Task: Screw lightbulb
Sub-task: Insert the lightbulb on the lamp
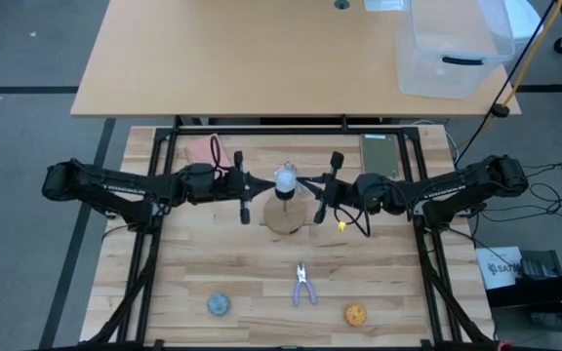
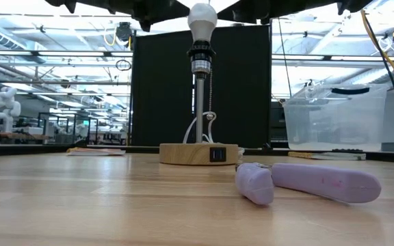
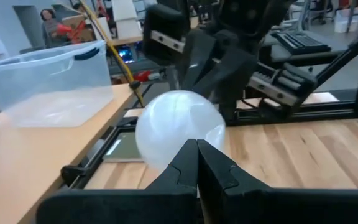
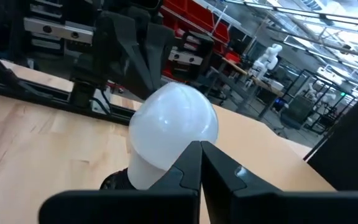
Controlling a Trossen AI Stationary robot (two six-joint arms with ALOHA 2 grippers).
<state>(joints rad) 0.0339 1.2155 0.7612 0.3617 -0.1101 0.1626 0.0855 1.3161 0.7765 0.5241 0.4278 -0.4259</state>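
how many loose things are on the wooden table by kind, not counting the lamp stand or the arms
balls: 2, a blue-grey ball and an orange ball
pliers: 1, purple-handled pliers
pink item: 1, at the far left corner
dark flat panel: 1, at the far right corner
total: 5

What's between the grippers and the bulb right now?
Nothing visible. The bulb sits in the lamp's socket, and the left gripper and right gripper are right beside it, fingers together, from opposite sides.
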